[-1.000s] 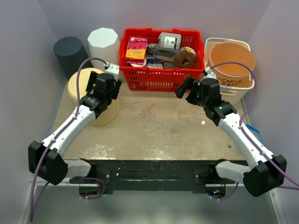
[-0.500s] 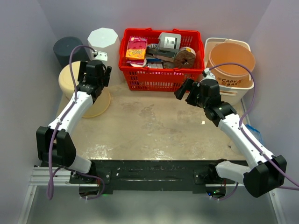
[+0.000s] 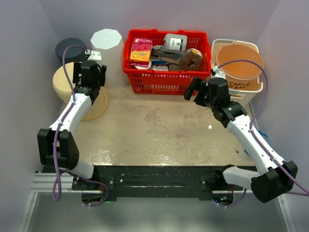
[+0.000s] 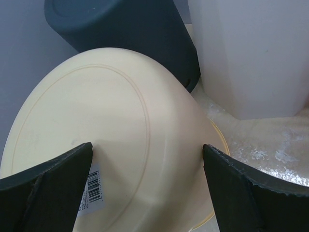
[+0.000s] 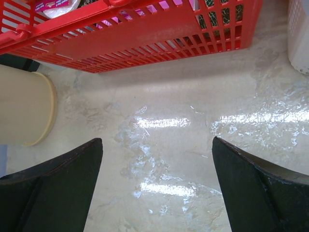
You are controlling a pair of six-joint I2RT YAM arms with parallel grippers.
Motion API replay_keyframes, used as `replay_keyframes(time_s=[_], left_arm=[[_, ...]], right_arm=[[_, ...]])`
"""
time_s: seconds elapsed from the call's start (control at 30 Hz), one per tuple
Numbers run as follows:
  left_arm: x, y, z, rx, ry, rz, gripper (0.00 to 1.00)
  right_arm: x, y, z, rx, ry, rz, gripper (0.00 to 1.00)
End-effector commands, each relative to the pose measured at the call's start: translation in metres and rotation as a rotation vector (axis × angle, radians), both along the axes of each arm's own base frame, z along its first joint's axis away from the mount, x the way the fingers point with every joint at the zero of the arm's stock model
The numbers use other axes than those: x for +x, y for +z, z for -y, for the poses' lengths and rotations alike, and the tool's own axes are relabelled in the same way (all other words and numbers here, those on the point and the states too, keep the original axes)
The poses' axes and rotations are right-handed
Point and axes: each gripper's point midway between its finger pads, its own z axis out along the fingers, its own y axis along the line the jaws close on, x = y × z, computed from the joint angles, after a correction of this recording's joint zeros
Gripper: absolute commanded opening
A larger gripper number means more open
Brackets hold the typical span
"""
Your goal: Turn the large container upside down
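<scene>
The left gripper, spread wide, is pushing left against the cream container, which is sitting base-up just left of the red basket. The flip is looking done, so the next move is calling for a clean lift away. The right gripper, also spread, is waiting in front of the basket.

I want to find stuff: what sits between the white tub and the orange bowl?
The red basket sits between the white tub and the orange bowl, as the top view shows.
</scene>
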Motion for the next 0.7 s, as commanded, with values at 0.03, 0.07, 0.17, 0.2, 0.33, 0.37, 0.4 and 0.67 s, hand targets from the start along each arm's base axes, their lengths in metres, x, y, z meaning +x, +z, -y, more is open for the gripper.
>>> replay_keyframes(time_s=[0.03, 0.07, 0.17, 0.2, 0.33, 0.37, 0.4, 0.67], left_arm=[[-0.014, -0.052, -0.014, -0.018, 0.042, -0.16, 1.0], [-0.014, -0.052, -0.018, -0.023, 0.052, -0.16, 0.99], [-0.013, -0.053, -0.013, -0.04, 0.015, -0.157, 0.99], [-0.013, -0.048, -0.012, -0.046, 0.011, -0.139, 0.99], [-0.016, -0.046, -0.025, -0.026, 0.063, -0.129, 0.99], [-0.015, -0.045, -0.026, -0.033, 0.068, -0.125, 1.0], [-0.015, -0.043, -0.026, -0.039, 0.071, -0.118, 0.99], [-0.022, -0.012, -0.017, -0.08, 0.013, 0.011, 1.0]], right_arm=[[0.001, 0.017, 0.014, -0.047, -0.043, 0.038, 0.99], [0.001, 0.018, 0.016, -0.05, -0.047, 0.037, 0.99], [0.003, 0.015, 0.021, -0.075, -0.064, 0.024, 0.99], [0.003, 0.013, 0.025, -0.088, -0.078, 0.017, 0.99], [0.007, 0.016, 0.04, -0.123, -0.129, 0.005, 0.99], [0.009, 0.02, 0.043, -0.126, -0.141, 0.01, 0.99], [0.01, 0.021, 0.051, -0.127, -0.166, 0.008, 0.99], [0.037, 0.063, 0.082, -0.124, -0.323, 0.074, 0.99]])
